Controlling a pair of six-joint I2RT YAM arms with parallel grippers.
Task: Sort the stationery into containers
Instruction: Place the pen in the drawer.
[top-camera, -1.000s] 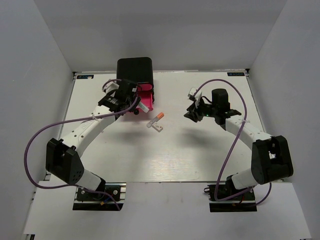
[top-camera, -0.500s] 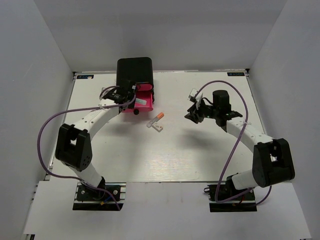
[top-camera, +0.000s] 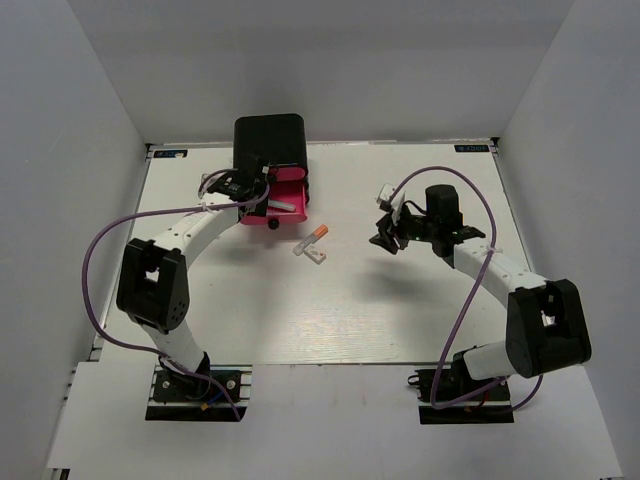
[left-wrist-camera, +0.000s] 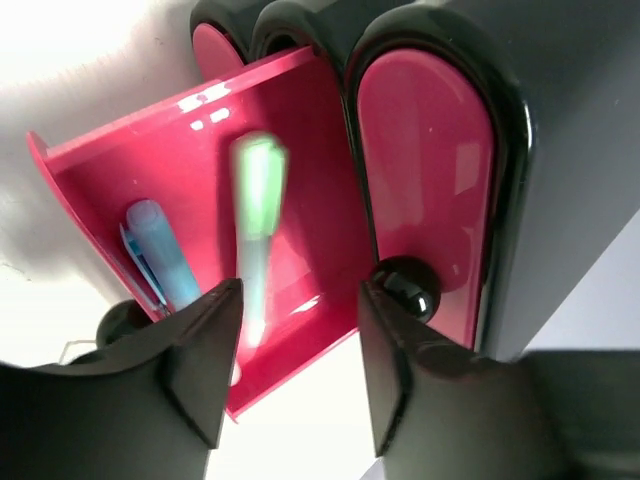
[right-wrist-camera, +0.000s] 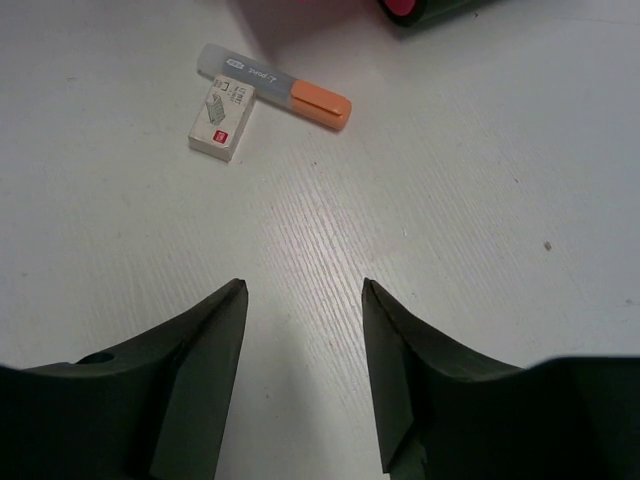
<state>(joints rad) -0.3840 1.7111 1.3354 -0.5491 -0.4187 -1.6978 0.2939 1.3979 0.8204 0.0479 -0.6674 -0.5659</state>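
Drawer (left-wrist-camera: 310, 150): two pens (left-wrist-camera: 258, 230); one marker (right-wrist-camera: 275, 85), one eraser (right-wrist-camera: 221, 117) outside; left gripper (left-wrist-camera: 297, 300), right gripper (right-wrist-camera: 303, 295) apart

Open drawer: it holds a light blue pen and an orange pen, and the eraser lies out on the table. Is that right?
Not quite. The open drawer holds a light blue pen and a green pen, not an orange one; the left wrist view shows this. The eraser does lie out on the table.
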